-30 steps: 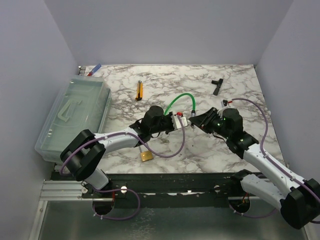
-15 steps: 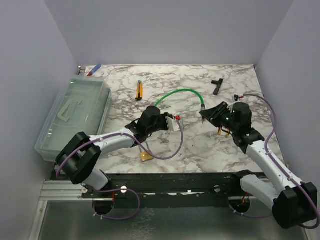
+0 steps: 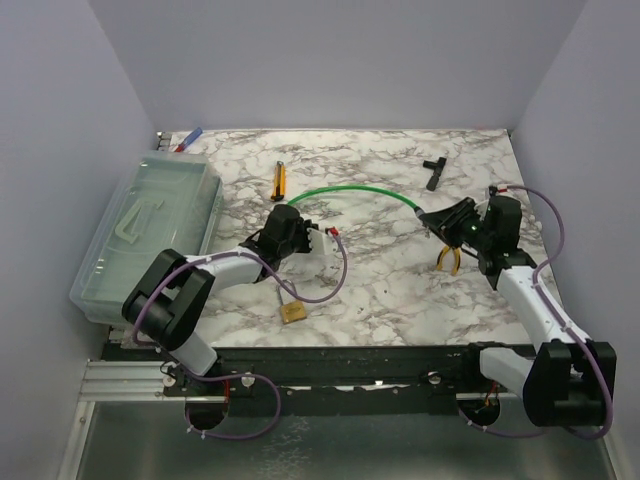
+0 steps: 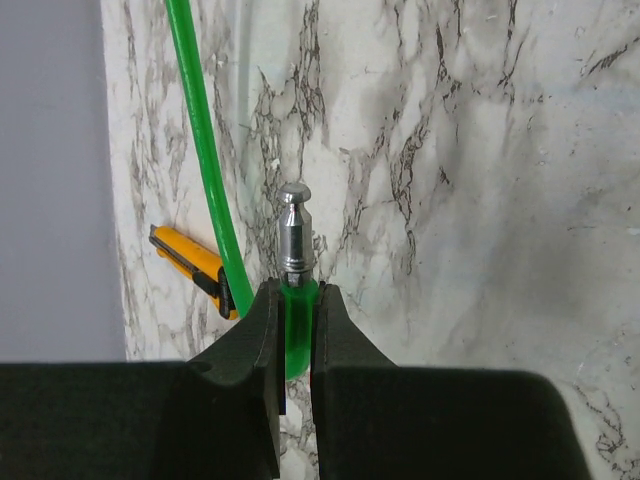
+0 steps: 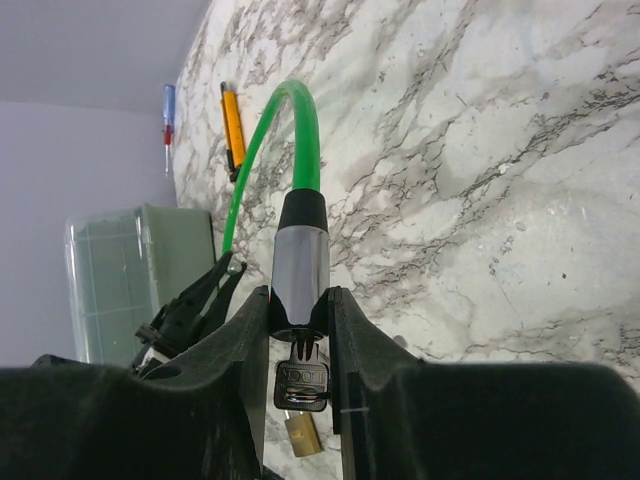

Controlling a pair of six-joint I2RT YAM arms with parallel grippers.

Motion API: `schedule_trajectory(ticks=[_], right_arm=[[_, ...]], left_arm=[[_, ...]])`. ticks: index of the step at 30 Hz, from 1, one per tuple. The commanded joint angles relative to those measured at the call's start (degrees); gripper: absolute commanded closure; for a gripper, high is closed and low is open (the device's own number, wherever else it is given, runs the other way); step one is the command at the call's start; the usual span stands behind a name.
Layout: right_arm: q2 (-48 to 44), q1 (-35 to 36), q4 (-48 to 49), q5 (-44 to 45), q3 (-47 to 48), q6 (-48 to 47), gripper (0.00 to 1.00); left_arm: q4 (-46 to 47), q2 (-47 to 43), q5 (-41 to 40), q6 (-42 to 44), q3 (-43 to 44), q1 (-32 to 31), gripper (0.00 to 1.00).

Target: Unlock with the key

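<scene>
Pinching its ends, both jaws hold the glossy green metal-tipped cable

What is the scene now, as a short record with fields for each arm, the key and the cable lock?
left fingers: shut on the pin end of the green cable
right fingers: shut on the chrome barrel
key: in the barrel's end, head showing
cable lock: pin end out of the barrel, apart
loose on table: brass padlock, yellow knife, black T-tool
</scene>
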Motion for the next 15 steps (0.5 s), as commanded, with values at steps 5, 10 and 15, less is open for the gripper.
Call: schedule_trajectory(ticks=[5,10,15], right_arm=[[6.3,-1.3,16.2,-5.6,-3.7,2.4,1.0],[13.6,-1.3,23.4,-6.9,-3.4,2.1,1.0],[21.3,-1.3,26.2,-6.1,0.2,1.1,1.0]], left_arm=[[0.9,7.7,-6.7,-1.1,6.2,2.3,1.0],[1.3,14.4,-5.8,-2.8,9.8,2.5,0.93],[1.2,18.5,-3.2,-5.6,13.4,2.5,0.83]])
